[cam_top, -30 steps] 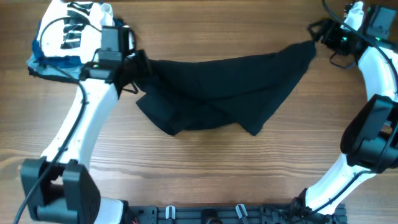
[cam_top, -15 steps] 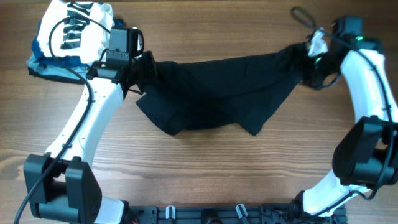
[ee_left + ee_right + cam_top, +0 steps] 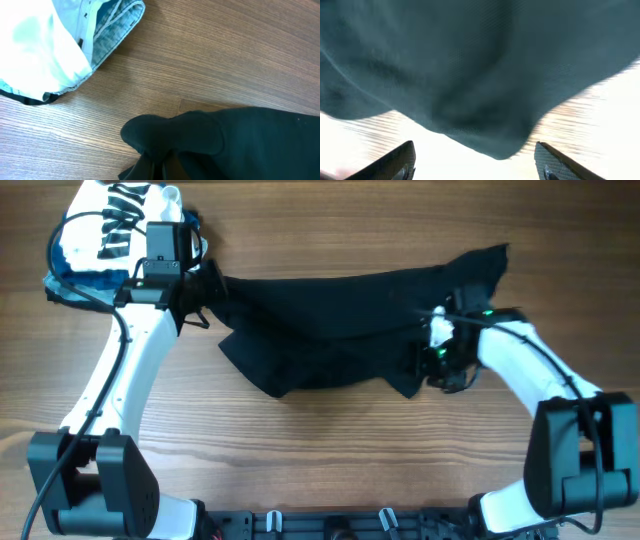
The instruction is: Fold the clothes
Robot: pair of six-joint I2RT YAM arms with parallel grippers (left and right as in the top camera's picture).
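The black T-shirt (image 3: pixel 350 320) lies crumpled across the middle of the wooden table, stretched from upper left to an upper right tip. My left gripper (image 3: pixel 205 288) is shut on its left corner. In the left wrist view the bunched black cloth (image 3: pixel 175 137) covers the gripper (image 3: pixel 162 169). My right gripper (image 3: pixel 428 370) hovers at the shirt's lower right corner, open. In the right wrist view its two fingers (image 3: pixel 395 162) stand wide apart, and the shirt's corner (image 3: pixel 490 135) points down between them without touching either.
A white garment with black lettering (image 3: pixel 120 230) lies on light-blue denim (image 3: pixel 70 275) at the far left corner, close behind my left wrist; both also show in the left wrist view, white garment (image 3: pixel 35 50) and denim (image 3: pixel 117 25). Bare wood (image 3: pixel 330 450) lies in front of the shirt.
My right arm has swung from the shirt's upper right tip down and inward to its lower right corner. The left gripper has shifted slightly left, still holding the cloth.
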